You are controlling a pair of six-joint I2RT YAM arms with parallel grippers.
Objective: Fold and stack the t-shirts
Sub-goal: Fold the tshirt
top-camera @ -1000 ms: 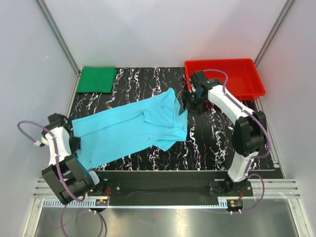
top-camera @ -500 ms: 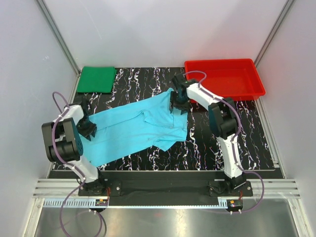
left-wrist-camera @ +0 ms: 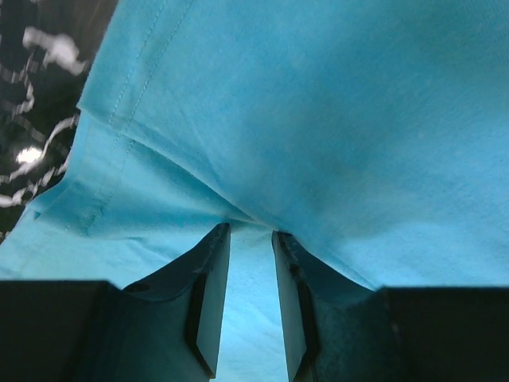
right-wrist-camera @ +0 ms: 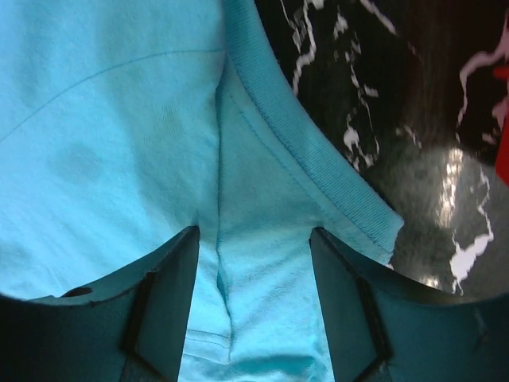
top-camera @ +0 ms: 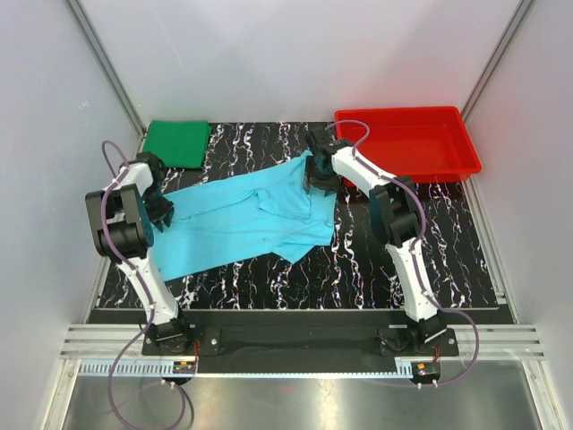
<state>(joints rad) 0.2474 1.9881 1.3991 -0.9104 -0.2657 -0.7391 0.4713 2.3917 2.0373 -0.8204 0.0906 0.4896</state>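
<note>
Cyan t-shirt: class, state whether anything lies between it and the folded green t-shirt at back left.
Nothing visible does. Only a strip of marbled table separates the cyan t-shirt from the green t-shirt; the red tray sits far right.

Light cyan-blue shirt point(top-camera: 242, 222) stretches between left gripper point(top-camera: 159, 215) and right gripper point(top-camera: 315, 184) | dark green shirt point(top-camera: 176, 143) folded, beyond the left jaws | red tray point(top-camera: 407, 166) near the right jaws

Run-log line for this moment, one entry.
left gripper: pressing on cyan t-shirt | right gripper: open, straddling collar | green t-shirt: folded, far-left corner
</note>
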